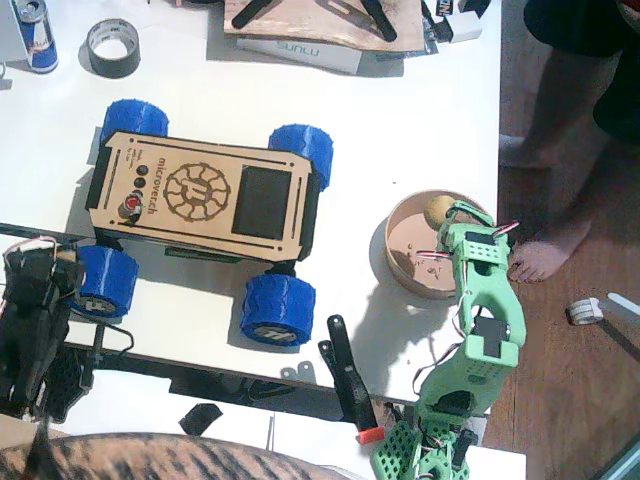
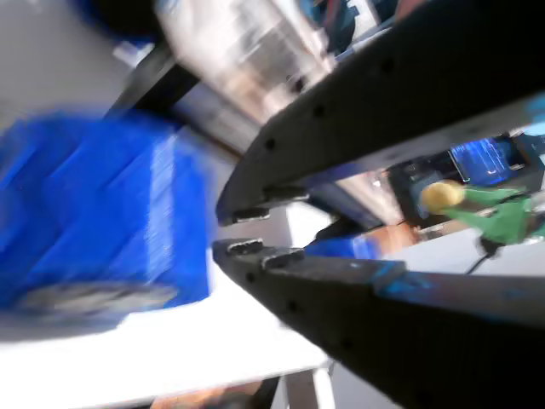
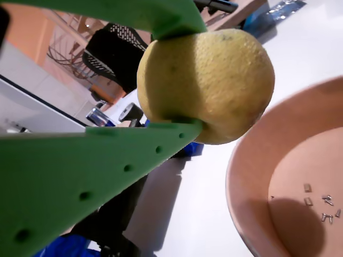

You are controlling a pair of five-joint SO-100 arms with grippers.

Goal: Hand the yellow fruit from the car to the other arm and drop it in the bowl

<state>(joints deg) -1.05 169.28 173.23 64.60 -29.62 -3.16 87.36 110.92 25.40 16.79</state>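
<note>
Lemon's over the bowl, about ready to let go

Going left to right: my black left gripper [image 2: 223, 237] sits back by the car's [image 1: 205, 195] front blue wheel, empty, tips nearly together, though that wrist view is blurry so I can't swear they're fully closed. One car, four blue wheels. Then the one bowl [image 1: 400, 262], a few small metal bits inside. My green right gripper [image 3: 179, 69] is clamped on the single yellow fruit [image 3: 206, 83], hanging above the bowl's far rim so it should fall inside.
</note>
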